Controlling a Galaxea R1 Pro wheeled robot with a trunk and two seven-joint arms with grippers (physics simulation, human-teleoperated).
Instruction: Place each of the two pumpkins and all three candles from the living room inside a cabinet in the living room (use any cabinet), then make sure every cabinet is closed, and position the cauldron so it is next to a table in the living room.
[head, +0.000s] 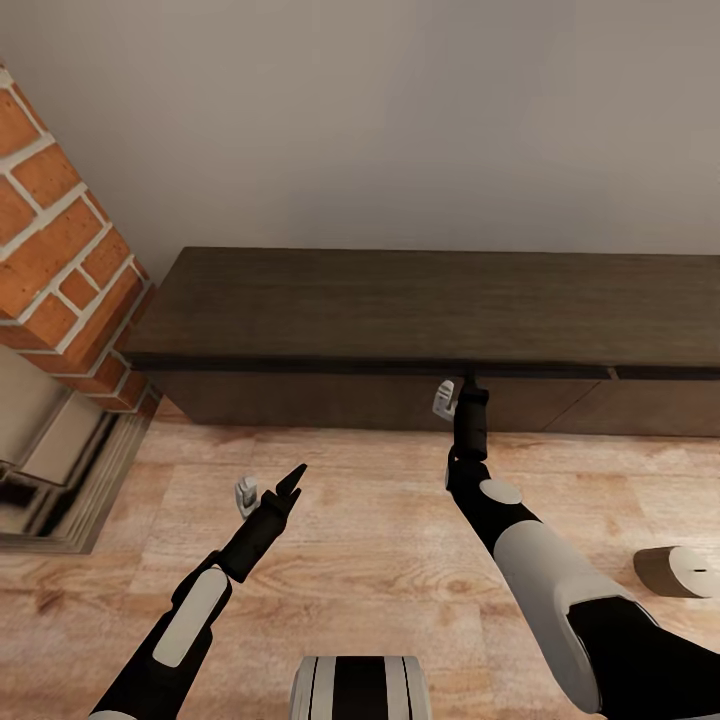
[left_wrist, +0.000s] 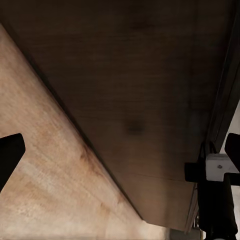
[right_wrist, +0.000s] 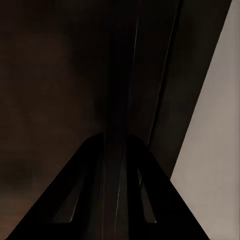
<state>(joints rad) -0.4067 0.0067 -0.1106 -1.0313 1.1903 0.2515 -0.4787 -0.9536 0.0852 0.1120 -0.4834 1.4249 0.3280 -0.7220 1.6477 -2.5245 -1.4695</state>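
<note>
1. Head view: long dark brown cabinet (head: 420, 310) runs across the middle against a pale grey wall (head: 400, 120), drawer fronts flush and shut as far as visible.
2. Right gripper (head: 468, 385) sits at the cabinet's front top edge, about 3 o'clock from frame centre, tips touching or just under the overhang; fingers hidden there, cannot tell if parted or pinched.
3. Right wrist view: dark finger structure (right_wrist: 117, 200) pressed up close to the dark cabinet front (right_wrist: 60, 75), a thin seam running up between panels; finger gap not readable.
4. Left gripper (head: 285, 487) hovers over the wood floor (head: 380, 520) at about 7 o'clock from centre, well short of the cabinet, holding nothing; jaws look spread.
5. Left wrist view: one black fingertip (left_wrist: 9, 155) at each side edge of the frame, cabinet front (left_wrist: 140, 100) and floor (left_wrist: 45, 165) ahead, right gripper (left_wrist: 216, 172) seen at the cabinet's top edge.
6. One beige-grey candle (head: 678, 571) stands upright on the floor at 4 o'clock, beside the right arm, apart from the cabinet.
7. Brick chimney column (head: 60, 240) at 9–10 o'clock, fireplace base (head: 60, 470) below it, just beside the cabinet's left end.
</note>
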